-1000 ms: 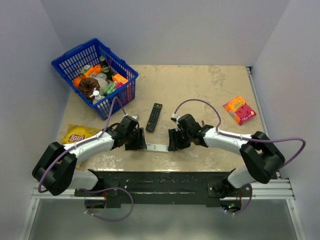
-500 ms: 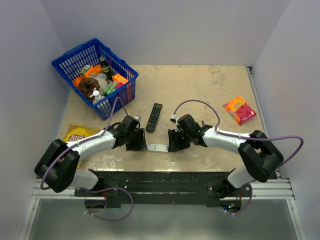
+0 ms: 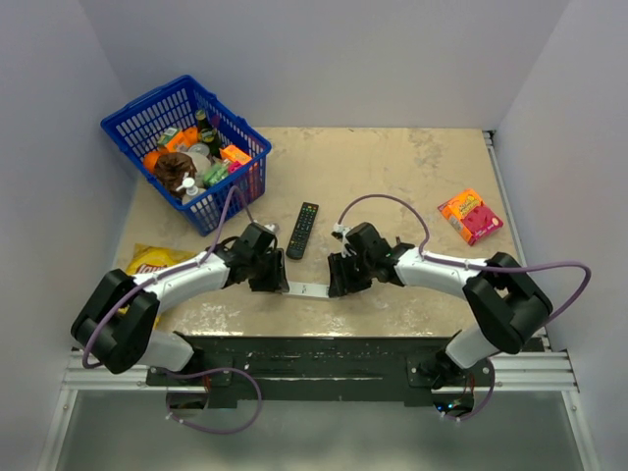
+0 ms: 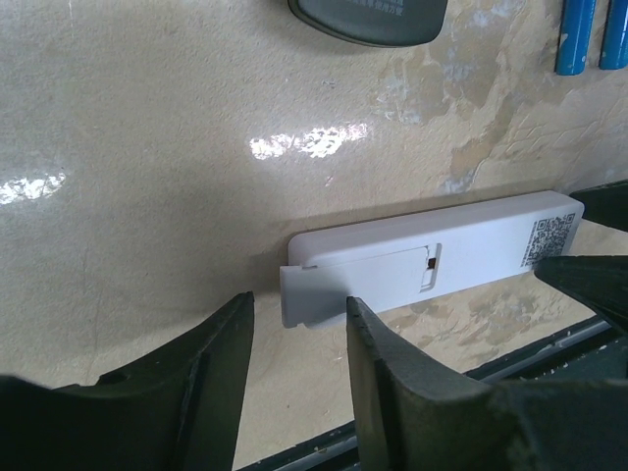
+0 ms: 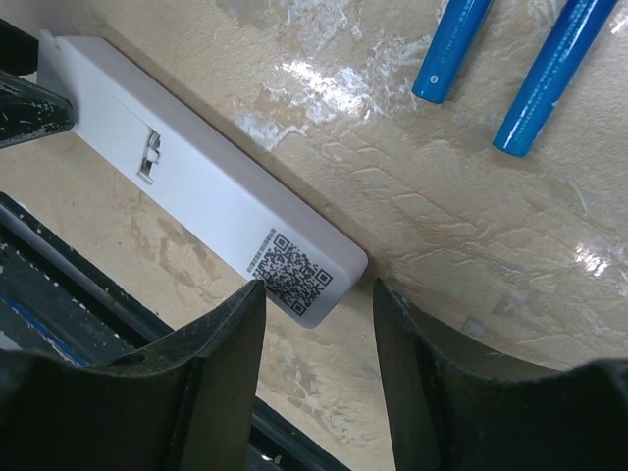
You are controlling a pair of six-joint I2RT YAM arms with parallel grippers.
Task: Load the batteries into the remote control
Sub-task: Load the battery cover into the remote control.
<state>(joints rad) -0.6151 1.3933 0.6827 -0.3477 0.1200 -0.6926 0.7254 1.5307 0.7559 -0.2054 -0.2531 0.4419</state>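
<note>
Bracing the white remote [image 4: 461, 245] face down on the table [image 4: 147, 147], I have the right gripper [image 5: 319, 289] straddling its coded end (whether it truly pinches, I cannot tell). The left gripper [image 4: 299, 304] stands spread around the partly slid-out battery cover [image 4: 334, 285], placed to draw it off. 2 blue batteries [image 5: 554, 74] lie just beyond, not yet loaded.
</note>
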